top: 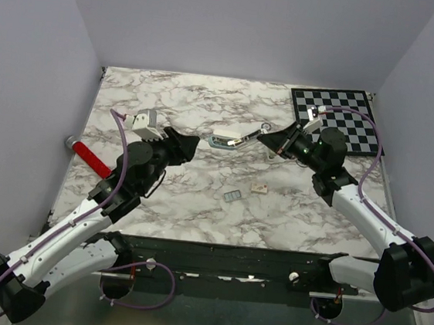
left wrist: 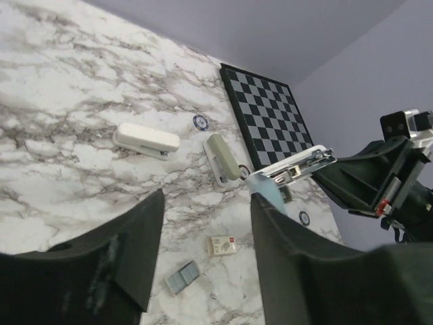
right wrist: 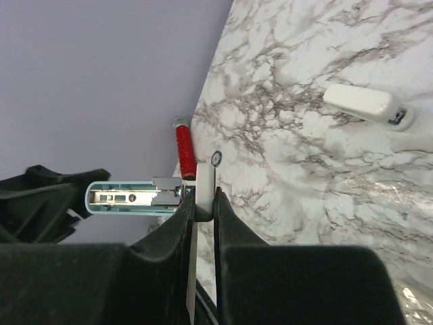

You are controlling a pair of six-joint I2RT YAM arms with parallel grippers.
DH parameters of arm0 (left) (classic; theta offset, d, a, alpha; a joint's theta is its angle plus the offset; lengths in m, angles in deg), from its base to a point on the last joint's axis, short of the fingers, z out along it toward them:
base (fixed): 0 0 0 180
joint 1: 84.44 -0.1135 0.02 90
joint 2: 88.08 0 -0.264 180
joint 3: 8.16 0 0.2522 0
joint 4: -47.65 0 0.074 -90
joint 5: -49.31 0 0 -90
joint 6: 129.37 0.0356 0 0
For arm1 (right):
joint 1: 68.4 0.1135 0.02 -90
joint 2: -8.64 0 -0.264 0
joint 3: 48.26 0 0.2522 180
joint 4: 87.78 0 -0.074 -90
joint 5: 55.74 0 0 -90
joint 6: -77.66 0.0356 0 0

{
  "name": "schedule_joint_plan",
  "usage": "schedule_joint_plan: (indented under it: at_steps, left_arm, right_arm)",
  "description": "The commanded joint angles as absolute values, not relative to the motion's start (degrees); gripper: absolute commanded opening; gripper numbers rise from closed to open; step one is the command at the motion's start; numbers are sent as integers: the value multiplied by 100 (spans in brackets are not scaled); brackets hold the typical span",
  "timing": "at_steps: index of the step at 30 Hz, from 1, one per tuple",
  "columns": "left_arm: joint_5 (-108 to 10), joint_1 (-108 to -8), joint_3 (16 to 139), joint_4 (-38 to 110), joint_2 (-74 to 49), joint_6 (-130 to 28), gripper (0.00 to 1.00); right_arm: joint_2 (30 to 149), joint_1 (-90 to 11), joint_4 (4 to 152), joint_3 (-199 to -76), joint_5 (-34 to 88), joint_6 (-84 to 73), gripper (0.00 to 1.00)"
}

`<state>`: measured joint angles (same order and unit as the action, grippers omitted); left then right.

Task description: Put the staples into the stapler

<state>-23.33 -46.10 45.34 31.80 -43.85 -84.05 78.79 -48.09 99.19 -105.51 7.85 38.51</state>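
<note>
The right gripper [right wrist: 205, 195] is pinched tight on the stapler [top: 231, 141], which hangs in the air above the middle of the table [top: 192, 105]. The stapler is swung open, its metal channel [right wrist: 128, 198] bare and pointing toward 9 o'clock in the top view. The left gripper [left wrist: 206, 203] sits just at 9 o'clock of that open end. Its fingers [left wrist: 135, 257] are spread with nothing between them (the stapler's tip is close by one finger, and contact cannot be told).

The staples [top: 233, 196] lie flat on the table at 6 o'clock of the stapler, well below it and clear of both grippers. A small white box [top: 259, 189] lies near them at 2 o'clock, not touching. A chessboard [top: 338, 121] fills the table's 1 o'clock corner. A red pen [top: 93, 159] lies at the table's 9 o'clock edge.
</note>
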Motion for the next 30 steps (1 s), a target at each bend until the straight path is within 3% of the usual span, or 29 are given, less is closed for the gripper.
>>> schedule_joint_plan:
  at_steps: [1, 7, 11, 19, 30]
  left_arm:
    - [-2996, -4621, 5233, 3293, -4195, -7217, 72]
    - [-4490, -4586, 6542, 2441, -3046, -5663, 93]
    - [-5106, -4533, 7229, 1809, -2218, -4975, 94]
    - [-5993, -4498, 7968, 1325, -1119, -3815, 82]
    - [-6065, -4445, 8619, 524, -169, -3120, 68]
  right_arm:
    - [7807, -4748, 9280, -10895, 1123, 3293, 1]
    - [7887, -4634, 9112, -10966, 1106, 3213, 1]
    - [7948, -4590, 9103, -11001, 966, 3274, 1]
    - [7957, -4511, 9006, -10992, 860, 3283, 1]
    - [8010, -4476, 8989, -11010, 781, 3257, 1]
